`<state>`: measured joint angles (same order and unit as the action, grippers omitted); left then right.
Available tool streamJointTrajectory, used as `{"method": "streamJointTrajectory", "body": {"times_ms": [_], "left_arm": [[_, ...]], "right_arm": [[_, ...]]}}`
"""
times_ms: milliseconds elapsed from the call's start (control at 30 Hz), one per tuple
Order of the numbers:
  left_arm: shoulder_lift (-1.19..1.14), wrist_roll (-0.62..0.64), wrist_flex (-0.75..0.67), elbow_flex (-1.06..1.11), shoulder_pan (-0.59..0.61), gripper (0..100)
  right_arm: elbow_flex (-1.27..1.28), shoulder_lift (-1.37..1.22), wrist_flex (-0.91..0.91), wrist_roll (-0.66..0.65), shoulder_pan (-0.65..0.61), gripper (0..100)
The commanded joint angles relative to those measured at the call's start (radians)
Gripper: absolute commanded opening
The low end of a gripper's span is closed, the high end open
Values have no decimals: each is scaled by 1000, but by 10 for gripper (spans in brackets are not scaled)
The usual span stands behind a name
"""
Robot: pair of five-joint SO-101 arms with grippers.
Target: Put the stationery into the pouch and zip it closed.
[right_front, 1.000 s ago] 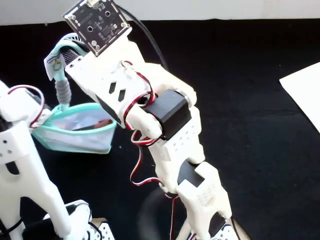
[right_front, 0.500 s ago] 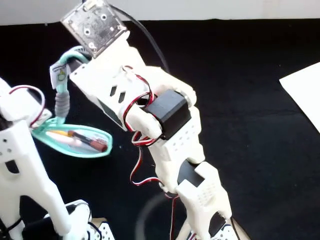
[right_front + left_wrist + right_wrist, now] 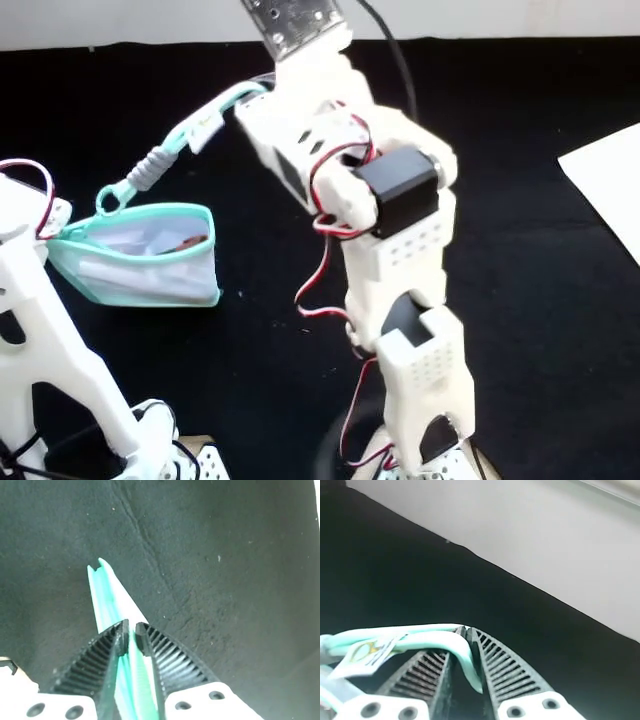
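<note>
**No print can be read**

A small white tag [image 3: 205,128] hangs on the strap [image 3: 232,97] of the pouch [image 3: 150,275]. It bears a yellowish mark too small to make out. The circuit board [image 3: 300,20] atop an arm shows no legible marking.

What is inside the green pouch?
Through the cloudy wall of the pouch, a reddish pen-like item shows near the top, with pale shapes below it. What those shapes are, and anything deeper, is hidden by the wall.
</note>
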<state>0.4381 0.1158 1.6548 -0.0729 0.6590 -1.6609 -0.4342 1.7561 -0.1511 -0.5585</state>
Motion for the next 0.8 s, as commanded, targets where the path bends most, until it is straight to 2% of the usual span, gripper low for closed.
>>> {"method": "streamJointTrajectory", "body": {"times_ms": [0, 500, 767], "left_arm": [[1, -15, -31, -2, 62, 6], [1, -15, -49, -1, 148, 6], [1, -20, -48, -1, 183, 6]], "right_arm": [[-94, 25, 7, 3, 101, 7], [-97, 30, 4, 9, 228, 7], [-97, 28, 4, 9, 372, 7]]}}
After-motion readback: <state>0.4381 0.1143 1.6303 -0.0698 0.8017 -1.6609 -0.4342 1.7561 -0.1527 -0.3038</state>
